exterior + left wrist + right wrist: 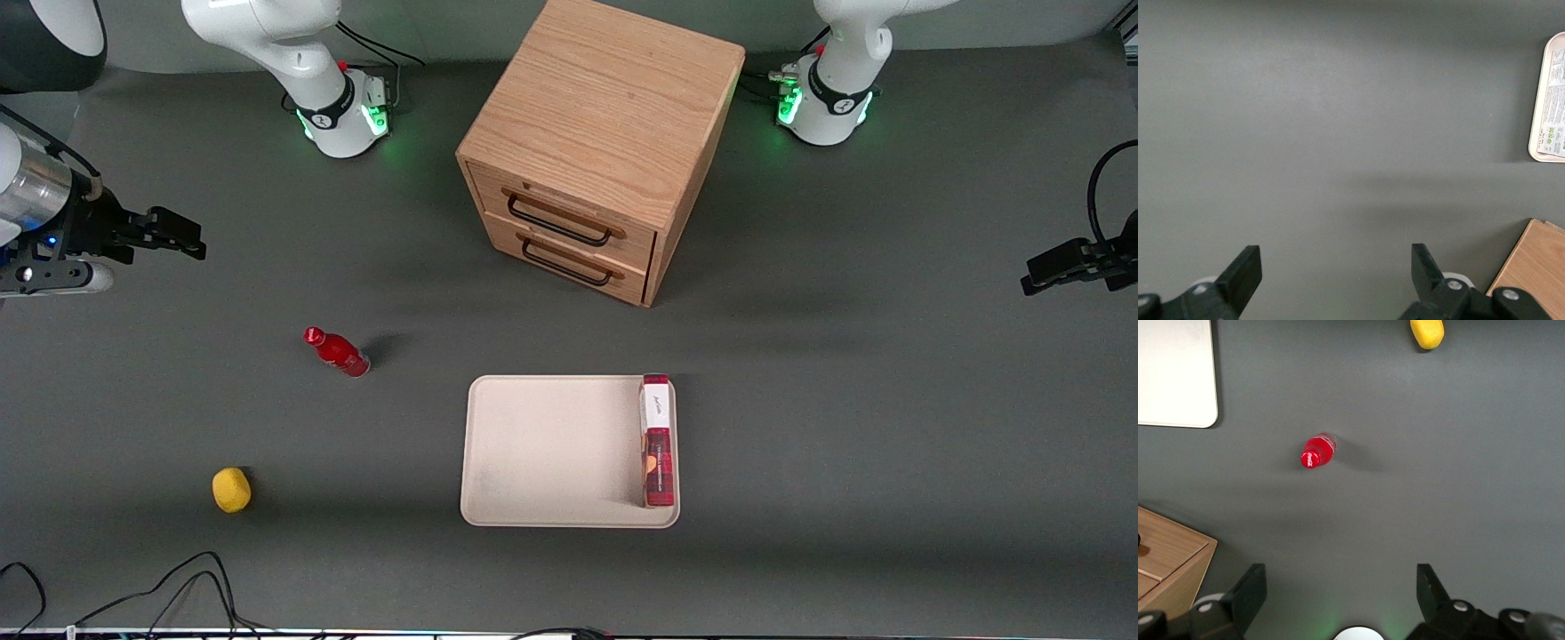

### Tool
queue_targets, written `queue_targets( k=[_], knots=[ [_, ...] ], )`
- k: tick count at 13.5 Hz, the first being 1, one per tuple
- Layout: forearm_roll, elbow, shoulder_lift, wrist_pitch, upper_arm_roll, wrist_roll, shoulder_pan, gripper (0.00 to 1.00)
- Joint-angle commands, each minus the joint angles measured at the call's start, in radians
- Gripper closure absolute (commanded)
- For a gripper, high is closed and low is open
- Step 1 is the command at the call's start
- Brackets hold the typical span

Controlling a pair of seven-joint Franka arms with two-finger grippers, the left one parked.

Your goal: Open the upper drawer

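Observation:
The light oak cabinet [605,133] stands in the middle of the table, farther from the front camera than the tray. Its upper drawer [562,216] is shut, with a black wire bar handle [558,221] on its flat front. The matching lower drawer [569,260] is shut below it. A corner of the cabinet shows in the right wrist view [1171,563]. My right gripper [173,236] hangs high above the table at the working arm's end, well away from the cabinet. Its fingers [1248,593] are spread wide with nothing between them.
A cream tray [542,453] lies nearer the front camera than the cabinet, with a red box [657,440] along one rim. A red bottle [338,352] stands between my gripper and the tray. A yellow lemon-like object [231,490] lies nearer the camera. Cables [160,591] run along the front edge.

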Motion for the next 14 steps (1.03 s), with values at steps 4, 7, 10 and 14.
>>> queue_targets(
  k=[4,7,10,14],
  knots=[
    [-0.014,0.023,0.006,-0.003,0.015,-0.022,-0.002,0.00],
    [-0.005,0.029,0.014,-0.006,0.015,-0.021,-0.014,0.00],
    [0.004,0.041,0.017,-0.003,0.015,-0.021,0.004,0.00],
    [0.006,0.094,0.084,0.002,0.029,-0.022,0.084,0.00]
  ],
)
